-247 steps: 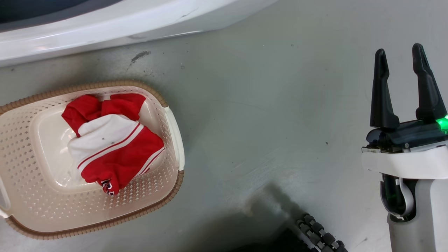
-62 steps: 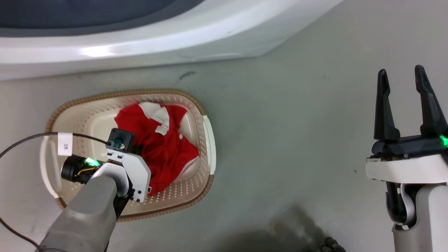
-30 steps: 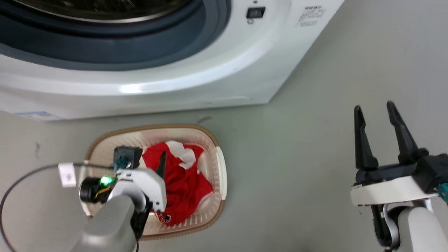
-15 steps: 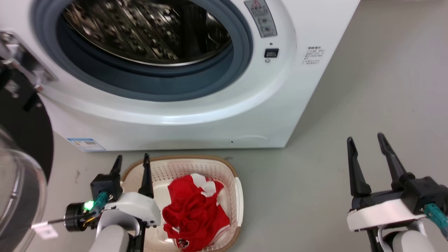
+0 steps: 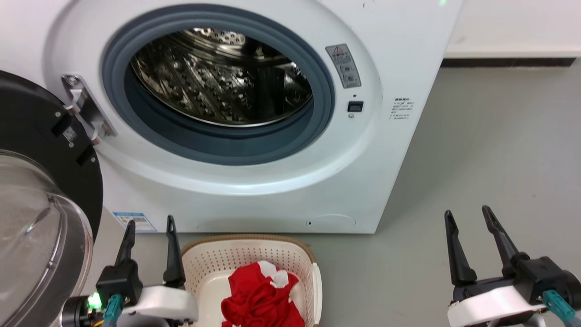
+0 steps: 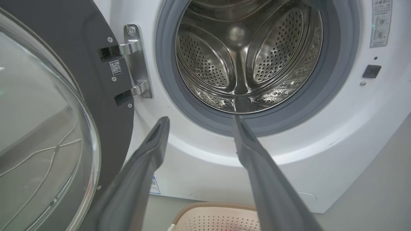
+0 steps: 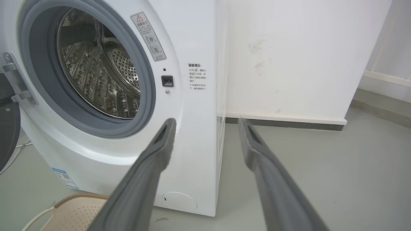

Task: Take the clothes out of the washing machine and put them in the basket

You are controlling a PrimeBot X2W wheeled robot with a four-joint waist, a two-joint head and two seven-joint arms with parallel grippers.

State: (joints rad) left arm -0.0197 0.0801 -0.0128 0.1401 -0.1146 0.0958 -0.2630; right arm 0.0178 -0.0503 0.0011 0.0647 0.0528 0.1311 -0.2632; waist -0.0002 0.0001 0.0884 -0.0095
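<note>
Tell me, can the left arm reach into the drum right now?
Probably yes. The door stands swung open to the side, nothing blocks the porthole, and the open left gripper points at the drum in its wrist view. The basket sits lower, out of the path.

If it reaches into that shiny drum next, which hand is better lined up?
Left, probably. The open left hand faces the shiny perforated steel drum of the large white washing machine; the open right hand aims at the machine's outer edge.
</note>
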